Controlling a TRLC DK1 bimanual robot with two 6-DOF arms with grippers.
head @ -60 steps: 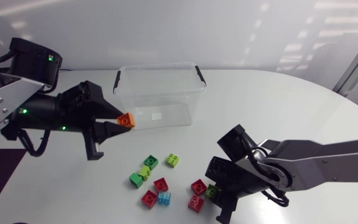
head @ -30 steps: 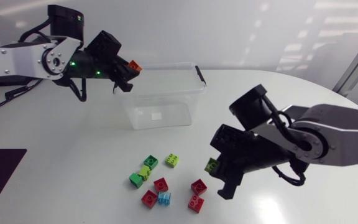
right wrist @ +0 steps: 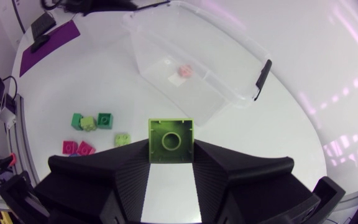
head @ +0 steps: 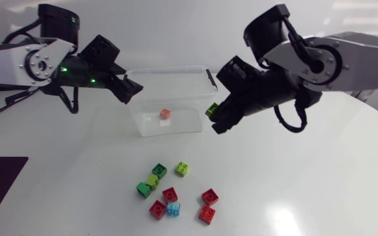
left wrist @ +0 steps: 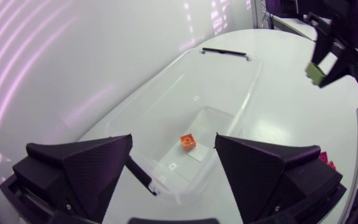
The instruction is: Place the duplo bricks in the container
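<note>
The white bench [head: 320,177] carries a clear container [head: 199,124]. The left fingers [left wrist: 86,165] are spread wide above its left end. The right fingers [right wrist: 123,180] pinch a green brick [right wrist: 171,140] near its right end. An orange brick [head: 165,113] lies inside, and other bricks [head: 170,194] lie loose on the bench.

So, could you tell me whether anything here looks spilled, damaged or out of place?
Nothing stands out. The orange brick lies inside the upright container, the right gripper grips a green brick, and the loose bricks sit clustered on the table.
</note>
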